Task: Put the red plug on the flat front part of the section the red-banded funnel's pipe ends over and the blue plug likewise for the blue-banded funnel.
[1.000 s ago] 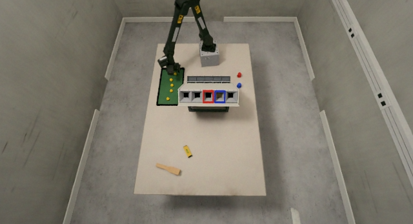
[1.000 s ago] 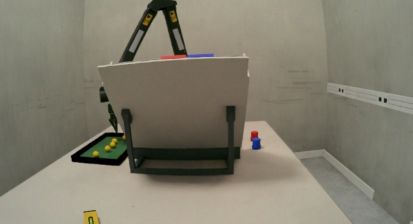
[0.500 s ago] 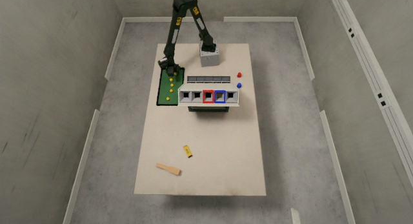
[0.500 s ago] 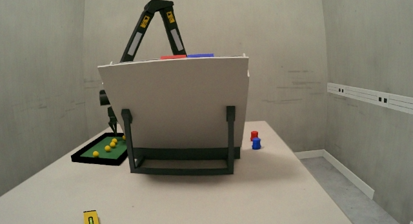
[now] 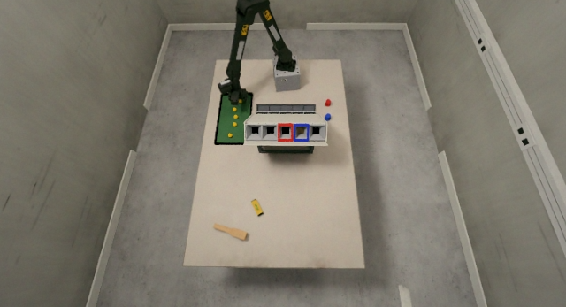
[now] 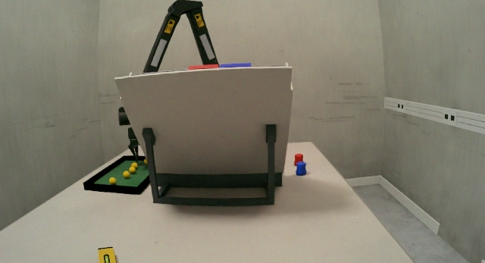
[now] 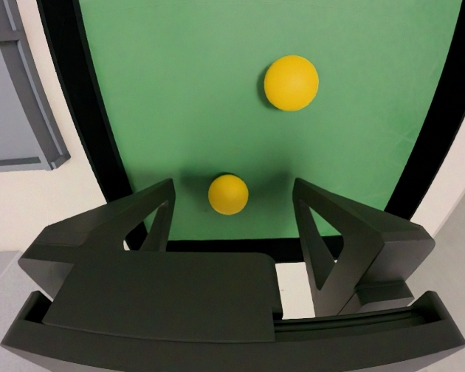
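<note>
My gripper is open and empty, low over the far end of the green marble tray. In the wrist view one yellow marble lies on the tray between my fingers, untouched, and a second marble lies further on. Several marbles lie in a row. The red plug and blue plug stand right of the funnel box. The red-banded funnel and blue-banded funnel are side by side. The white cover hides the pipes.
The grey sectioned catch tray lies behind the funnel box, beside the marble tray. The arm's grey base stands at the table's back. A small yellow block and a wooden spatula lie on the near part.
</note>
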Controlling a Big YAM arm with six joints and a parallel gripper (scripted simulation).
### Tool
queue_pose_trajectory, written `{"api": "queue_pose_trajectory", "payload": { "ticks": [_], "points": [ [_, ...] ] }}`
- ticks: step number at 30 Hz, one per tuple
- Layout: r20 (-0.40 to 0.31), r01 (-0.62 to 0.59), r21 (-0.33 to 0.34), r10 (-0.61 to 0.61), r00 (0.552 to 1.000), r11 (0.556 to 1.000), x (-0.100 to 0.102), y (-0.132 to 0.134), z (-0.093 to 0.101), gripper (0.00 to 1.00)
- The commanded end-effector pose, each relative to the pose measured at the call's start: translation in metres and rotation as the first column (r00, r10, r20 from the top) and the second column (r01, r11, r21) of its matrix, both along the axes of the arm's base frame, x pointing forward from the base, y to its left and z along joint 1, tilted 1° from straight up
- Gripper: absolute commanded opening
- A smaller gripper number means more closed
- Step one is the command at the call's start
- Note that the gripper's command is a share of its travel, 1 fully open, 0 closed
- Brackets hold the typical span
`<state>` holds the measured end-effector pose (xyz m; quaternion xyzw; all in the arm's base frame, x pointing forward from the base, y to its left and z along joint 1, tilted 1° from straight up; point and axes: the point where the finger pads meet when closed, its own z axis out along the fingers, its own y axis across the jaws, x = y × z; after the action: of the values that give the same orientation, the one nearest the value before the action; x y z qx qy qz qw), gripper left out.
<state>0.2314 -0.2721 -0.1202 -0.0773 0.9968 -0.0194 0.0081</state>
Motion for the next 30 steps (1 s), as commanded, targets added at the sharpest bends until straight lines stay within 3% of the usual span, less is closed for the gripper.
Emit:
{"api": "queue_pose_trajectory", "payload": {
  "ticks": [1,20,21,30],
  "points": [
    [-0.003,-0.001,0.005,0.001,1.000,1.000,-0.005,0.001,-0.011,0.80],
    [0.010,-0.001,-0.010,0.001,1.000,1.000,-0.009,0.002,-0.014,0.80],
    [0.022,0.000,-0.025,0.001,1.000,1.000,-0.001,-0.001,-0.003,0.00],
    [0.022,0.000,-0.025,0.001,1.000,1.000,-0.001,-0.001,-0.003,0.00]
  ]
}}
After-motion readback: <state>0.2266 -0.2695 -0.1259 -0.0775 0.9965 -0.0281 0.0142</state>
